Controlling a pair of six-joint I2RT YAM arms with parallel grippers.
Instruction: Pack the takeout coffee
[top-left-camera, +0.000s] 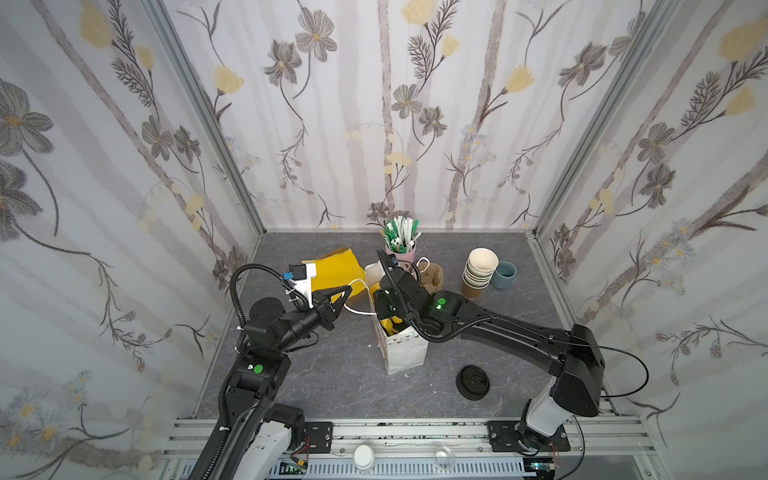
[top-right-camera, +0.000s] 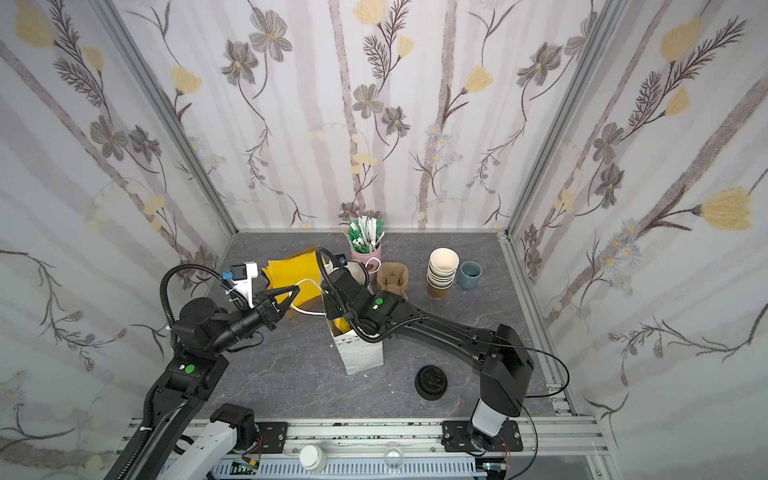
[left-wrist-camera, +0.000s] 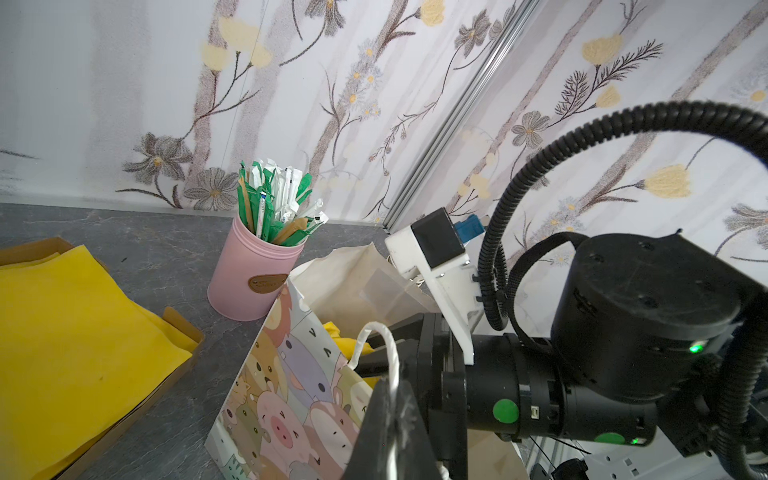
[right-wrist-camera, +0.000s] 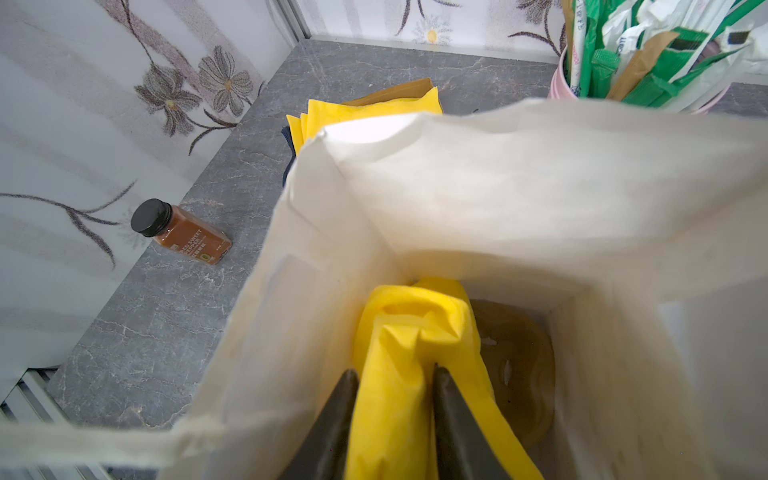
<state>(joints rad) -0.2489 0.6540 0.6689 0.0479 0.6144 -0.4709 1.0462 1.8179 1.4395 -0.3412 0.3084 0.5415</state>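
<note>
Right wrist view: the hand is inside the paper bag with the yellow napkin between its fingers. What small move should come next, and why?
Probably the right hand should let go of the napkin. The napkin hangs deep inside the bag, near its floor, so a drop looks safe. The left hand is shut on the handle, which seems to keep the mouth open.

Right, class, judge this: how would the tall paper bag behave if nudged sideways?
The paper bag stands tall on a narrow base, so it would probably tip rather than slide. Its thin walls look creased and bowed, so likely floppy and easily crushed. The left end effector, shut on its cord handle, may steady it.
</note>
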